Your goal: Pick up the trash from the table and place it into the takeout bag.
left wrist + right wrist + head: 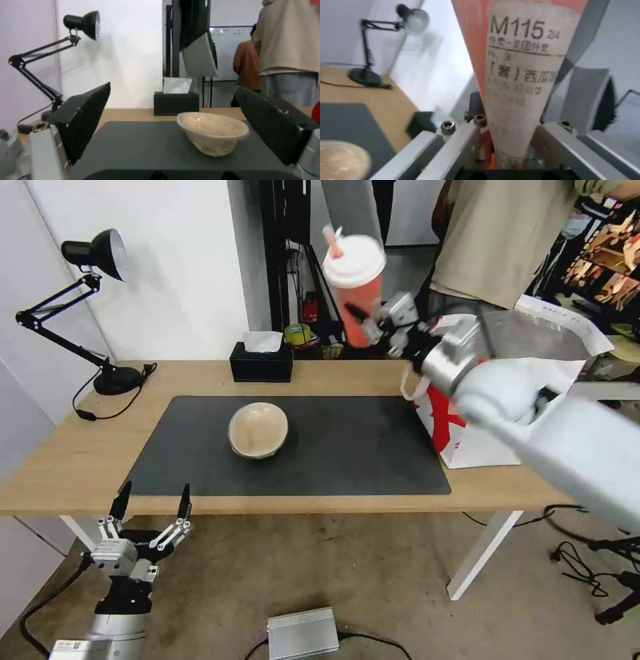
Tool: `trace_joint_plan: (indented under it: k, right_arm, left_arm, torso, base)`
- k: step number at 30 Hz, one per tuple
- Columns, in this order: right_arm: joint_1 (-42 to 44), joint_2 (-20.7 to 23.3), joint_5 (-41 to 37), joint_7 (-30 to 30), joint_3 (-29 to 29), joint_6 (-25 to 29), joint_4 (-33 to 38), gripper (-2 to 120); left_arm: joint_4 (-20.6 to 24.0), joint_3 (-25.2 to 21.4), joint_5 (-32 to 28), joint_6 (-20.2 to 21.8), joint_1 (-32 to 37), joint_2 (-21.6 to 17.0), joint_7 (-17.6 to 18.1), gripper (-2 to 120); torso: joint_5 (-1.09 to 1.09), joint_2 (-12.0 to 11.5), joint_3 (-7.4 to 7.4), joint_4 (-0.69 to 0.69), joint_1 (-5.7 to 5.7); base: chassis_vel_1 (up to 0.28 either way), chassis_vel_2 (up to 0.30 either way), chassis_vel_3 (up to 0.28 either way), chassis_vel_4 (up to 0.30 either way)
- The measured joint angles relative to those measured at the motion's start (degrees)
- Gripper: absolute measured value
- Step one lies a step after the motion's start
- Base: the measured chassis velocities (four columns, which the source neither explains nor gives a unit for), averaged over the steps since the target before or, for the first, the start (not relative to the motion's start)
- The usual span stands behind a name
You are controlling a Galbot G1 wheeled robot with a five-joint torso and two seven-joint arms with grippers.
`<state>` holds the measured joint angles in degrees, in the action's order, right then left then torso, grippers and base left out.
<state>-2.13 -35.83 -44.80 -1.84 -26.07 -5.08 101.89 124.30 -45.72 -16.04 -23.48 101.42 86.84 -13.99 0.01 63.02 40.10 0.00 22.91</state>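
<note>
My right gripper (371,324) is shut on the red drink cup (353,287) with white lid and straw, holding it tilted high above the table's back edge, left of the takeout bag (470,443). Up close, the cup's white printed label (520,75) runs between the metal jaws of the right gripper (506,140). A round tan clear-lidded container (258,430) sits on the dark grey mat (347,447). My left gripper (155,493) is held open in front of the table's front edge, and through the open left gripper (172,87) the container (213,135) lies ahead.
A black tissue box (261,361) stands at the table's back edge and a black desk lamp (100,260) at the far left corner. A person in a beige top stands behind the bag. A silver box (303,633) and cables lie on the floor.
</note>
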Motion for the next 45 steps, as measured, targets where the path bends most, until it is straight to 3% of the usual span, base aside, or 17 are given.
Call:
trace_joint_plan:
  k: [11, 20, 24, 34, 45]
  right_arm:
    - [-8.52, 5.21, 1.97, -10.06, -1.44, 0.49, -8.27, 4]
    - [-15.46, 7.28, 10.56, -21.09, -4.50, 0.80, -16.88, 4]
    - [-18.13, 6.65, 17.93, -29.41, -4.56, 0.93, -22.63, 4]
    - [-20.29, 3.36, 31.35, -41.70, -1.99, 3.57, -32.17, 4]
    - [-21.69, -0.09, 39.27, -44.92, -2.46, 5.28, -38.05, 4]
  left_arm:
    - [-0.68, -0.08, -0.02, -0.44, -0.08, 0.05, -0.11, 100]
    - [-0.73, -0.07, -0.13, -0.75, -0.19, 0.35, -0.24, 100]
    - [-0.39, 0.00, -0.13, -0.95, -0.15, 0.65, -0.37, 100]
    - [0.00, -0.29, -0.24, -1.45, 0.23, 0.76, -0.44, 100]
    - [-0.23, -0.29, -0.44, -1.79, 0.22, 0.86, -0.49, 100]
  torso:
    - [0.00, 0.00, 0.00, 0.00, 0.00]
    - [0.00, 0.00, 0.00, 0.00, 0.00]
    - [-0.01, 0.00, 0.00, 0.00, 0.00]
    - [-0.01, 0.00, 0.00, 0.00, 0.01]
    - [-0.01, 0.00, 0.01, 0.01, 0.01]
  base:
    - [0.000, 0.000, 0.000, 0.000]
    - [0.000, 0.000, 0.000, 0.000]
    - [0.000, 0.000, 0.000, 0.000]
    - [0.000, 0.000, 0.000, 0.000]
    - [0.000, 0.000, 0.000, 0.000]
